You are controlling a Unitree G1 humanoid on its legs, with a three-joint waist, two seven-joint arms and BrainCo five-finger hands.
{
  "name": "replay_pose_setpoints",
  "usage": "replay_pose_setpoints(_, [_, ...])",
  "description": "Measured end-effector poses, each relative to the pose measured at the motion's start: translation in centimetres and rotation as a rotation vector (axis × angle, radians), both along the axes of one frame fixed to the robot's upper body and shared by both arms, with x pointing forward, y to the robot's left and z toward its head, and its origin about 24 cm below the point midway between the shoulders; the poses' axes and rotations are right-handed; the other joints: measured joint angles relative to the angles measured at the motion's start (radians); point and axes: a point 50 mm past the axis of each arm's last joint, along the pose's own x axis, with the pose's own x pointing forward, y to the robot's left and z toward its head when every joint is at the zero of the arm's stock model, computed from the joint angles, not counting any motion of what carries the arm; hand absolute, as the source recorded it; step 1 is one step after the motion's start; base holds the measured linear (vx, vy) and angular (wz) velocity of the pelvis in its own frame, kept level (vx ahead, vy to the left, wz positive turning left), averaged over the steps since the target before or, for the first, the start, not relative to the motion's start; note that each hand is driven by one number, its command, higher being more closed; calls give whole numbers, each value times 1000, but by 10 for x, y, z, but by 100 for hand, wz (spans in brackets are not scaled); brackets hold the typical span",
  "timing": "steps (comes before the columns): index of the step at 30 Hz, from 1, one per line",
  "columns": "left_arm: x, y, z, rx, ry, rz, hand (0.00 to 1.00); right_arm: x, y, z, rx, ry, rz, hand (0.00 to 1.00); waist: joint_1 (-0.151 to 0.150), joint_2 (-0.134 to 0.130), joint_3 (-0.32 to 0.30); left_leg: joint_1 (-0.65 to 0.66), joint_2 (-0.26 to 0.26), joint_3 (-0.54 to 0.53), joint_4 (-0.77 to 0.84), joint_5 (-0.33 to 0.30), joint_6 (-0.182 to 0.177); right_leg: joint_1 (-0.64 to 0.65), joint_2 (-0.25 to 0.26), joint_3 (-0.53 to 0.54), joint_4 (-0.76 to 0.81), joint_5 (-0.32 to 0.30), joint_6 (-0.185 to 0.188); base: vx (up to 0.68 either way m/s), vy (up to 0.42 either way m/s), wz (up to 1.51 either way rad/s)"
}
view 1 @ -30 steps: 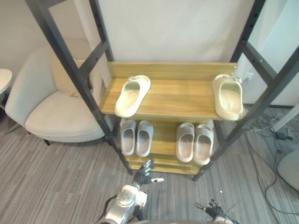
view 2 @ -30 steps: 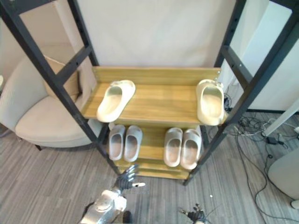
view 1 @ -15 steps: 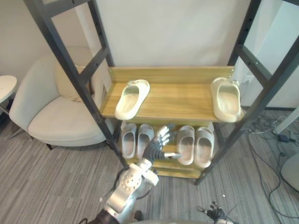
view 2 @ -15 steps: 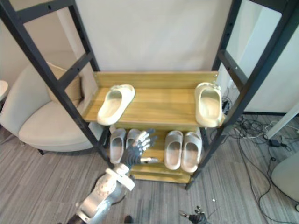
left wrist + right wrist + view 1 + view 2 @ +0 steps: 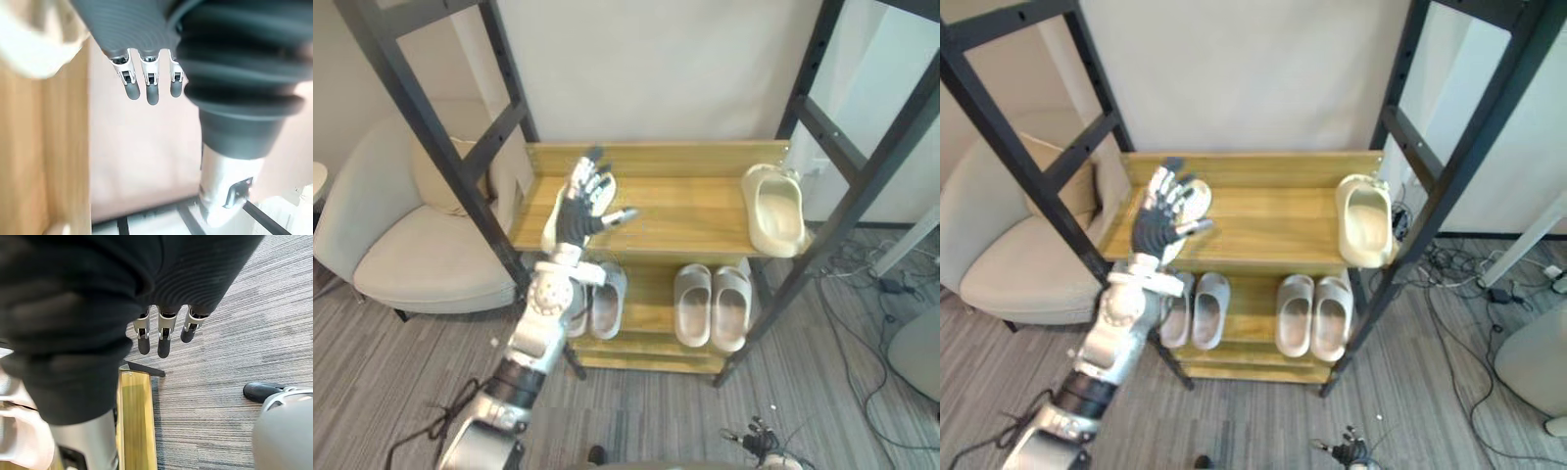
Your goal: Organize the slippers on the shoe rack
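Note:
The shoe rack has a wooden top shelf in a dark metal frame. A cream slipper lies at the shelf's right end, toe pointing forward. The other cream slipper lies at the left end, mostly hidden behind my left hand. That hand is raised in front of it, open, with its fingers spread. In the left wrist view the fingers are straight and the cream slipper lies close beside them. My right hand hangs low over the floor, its fingers relaxed and holding nothing.
Two grey pairs of slippers sit side by side on the lower shelf. A beige armchair stands left of the rack. Cables lie on the striped floor at the right. A white wall backs the rack.
My left hand has risen from floor level past the lower shelf to the top shelf and now covers the left cream slipper. The view has shifted slightly.

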Motion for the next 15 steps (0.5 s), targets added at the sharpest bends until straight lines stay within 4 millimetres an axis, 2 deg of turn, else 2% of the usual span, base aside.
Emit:
replay_pose_setpoints(1, [1, 2, 1, 3, -1, 6, 0, 0, 0, 0, 0, 0, 1, 0, 0, 0, 0, 0, 0, 1, 0, 0, 0, 0, 0, 1, -2, 1, 0, -23, 5, -12])
replay_pose_setpoints(3, [15, 25, 7, 45, 3, 101, 0, 5, 1, 1, 13, -11, 12, 0, -10, -2, 1, -4, -1, 8, 0, -2, -1, -1, 0, 8, -17, 10, 2, -16, 6, -9])
replay_pose_setpoints(4, [16, 28, 8, 53, 3, 112, 0, 5, 1, 1, 15, -12, 13, 0, -12, -2, 1, -4, -1, 9, 0, -3, 0, -2, 0, 10, -18, 11, 3, -5, 7, -10])
replay_pose_setpoints(6, [25, 52, 15, 106, 8, 188, 0, 6, 2, 1, 22, -9, 16, 0, -17, -5, 3, -6, 0, 26, 0, -9, -4, -14, 0, 26, -17, 13, 3, 5, 6, -19])
replay_pose_setpoints(9, [36, 72, 28, 165, 7, 252, 0, 4, 3, 0, 29, -6, 17, 0, -20, -12, 9, -7, -1, 30, 0, -11, -5, -17, -1, 30, -19, 14, 3, 26, -3, -9])
replay_pose_setpoints(13, [41, 84, 44, 229, -17, 303, 0, 4, 2, 0, 29, -6, 14, 0, -25, -11, 12, -28, -1, 31, 1, -12, -7, -40, 0, 35, -18, 18, 4, 17, -5, -4])
replay_pose_setpoints(15, [42, 88, 45, 250, -13, 318, 0, 3, 3, 0, 33, -3, 15, 0, -28, -11, 12, -29, -1, 31, 1, -12, -7, -44, 0, 40, -18, 18, 4, 31, -7, -7])
